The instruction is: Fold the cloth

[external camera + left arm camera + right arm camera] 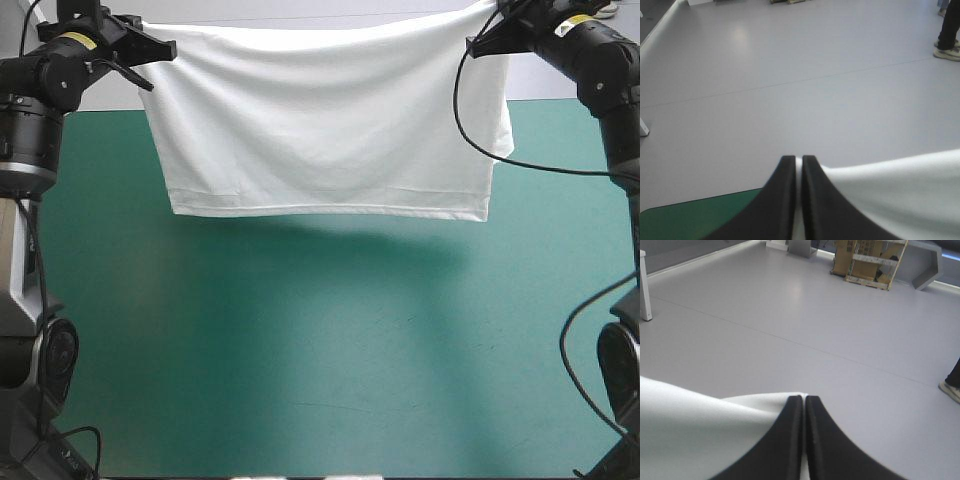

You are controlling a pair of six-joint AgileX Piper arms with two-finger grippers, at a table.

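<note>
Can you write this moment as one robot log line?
T-shirt: held up, spread above table | left gripper: shut on one upper corner | right gripper: shut on the other

the t-shirt [320, 120] is plain white all over, just soft grey shading along its folds. below it the table [300, 350] cover is teal-green, with a darker green shadow [330, 240] under the hem. left gripper [797, 161], black jaws. right gripper [804, 399], black jaws too. left arm [40, 90] is black with a yellow band [72, 40], and the right arm [610, 70] matches it.
</note>
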